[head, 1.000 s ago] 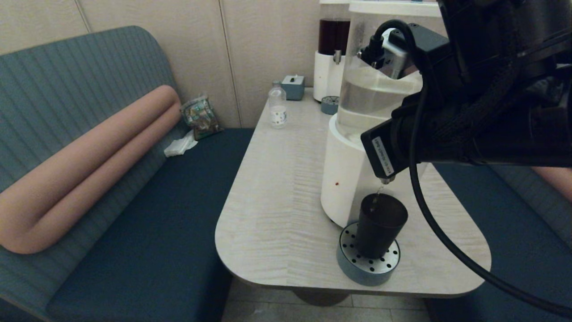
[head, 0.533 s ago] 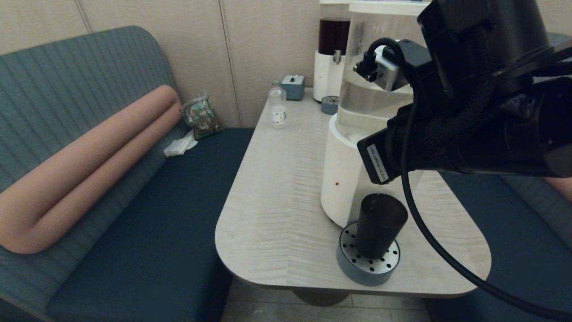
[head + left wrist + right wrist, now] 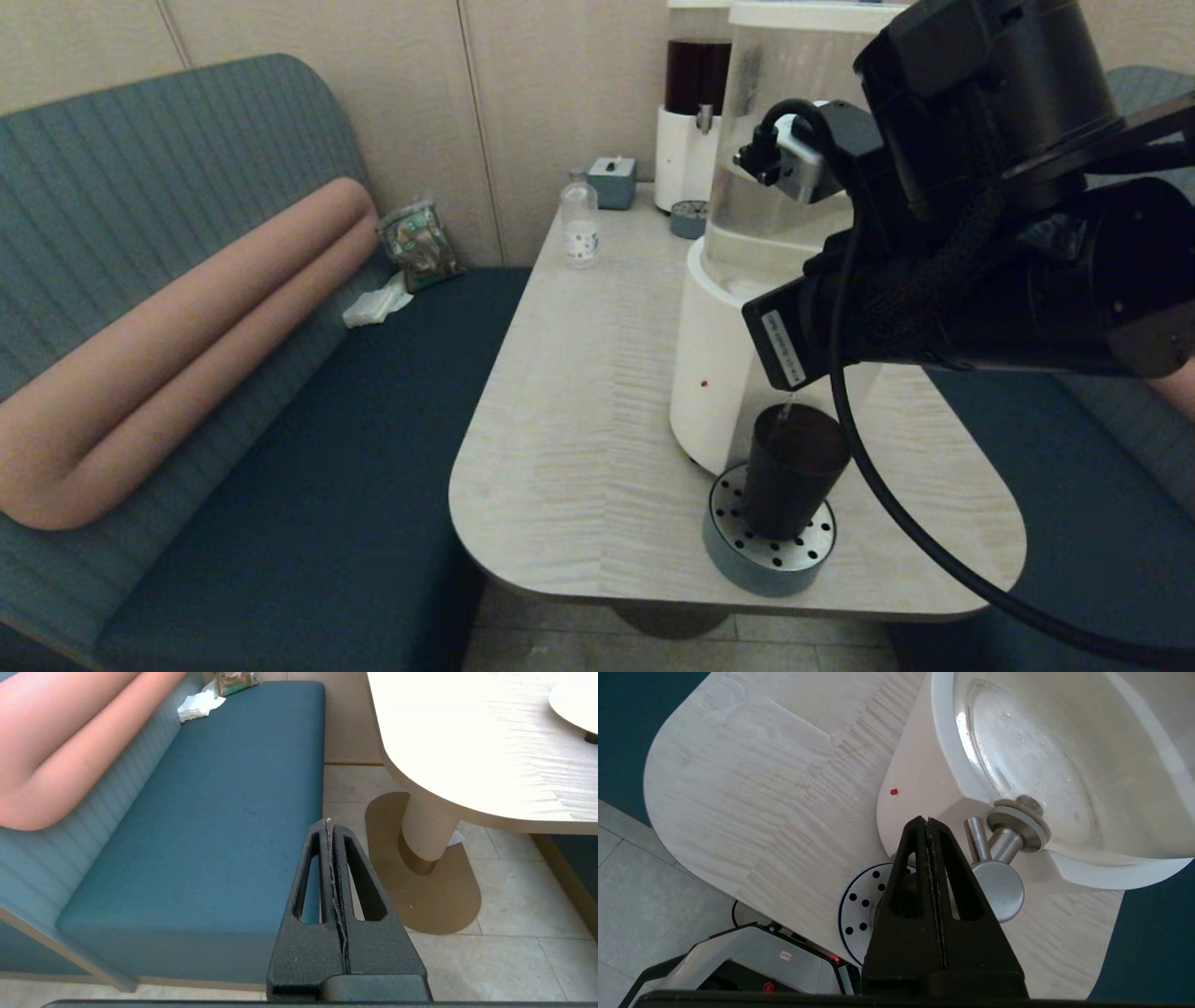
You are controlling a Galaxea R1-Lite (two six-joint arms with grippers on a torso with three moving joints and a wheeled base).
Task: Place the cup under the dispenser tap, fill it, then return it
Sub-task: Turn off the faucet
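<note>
The black cup [image 3: 792, 471] stands upright on the round perforated drip tray [image 3: 767, 555] in front of the dispenser's white base [image 3: 714, 373]. A thin stream [image 3: 786, 408] falls into it. In the head view my right arm [image 3: 934, 308] covers the dispenser tap. The right wrist view shows the steel tap [image 3: 978, 833] and its round knob [image 3: 1000, 896]. My right gripper [image 3: 928, 820] is shut and empty, just beside the knob and above the cup. My left gripper [image 3: 330, 822] is shut and parked low by the bench.
Farther back on the table [image 3: 579, 411] are a dark-liquid dispenser [image 3: 695, 112], a small clear bottle [image 3: 580, 224], a grey-blue box [image 3: 612, 180] and a small tray [image 3: 689, 219]. The drip tray sits close to the table's near edge. A blue bench [image 3: 327, 448] runs along the left.
My right arm has shifted left and now hides the tap's nozzle in the head view. The cup has stayed on the tray with the stream still falling.
</note>
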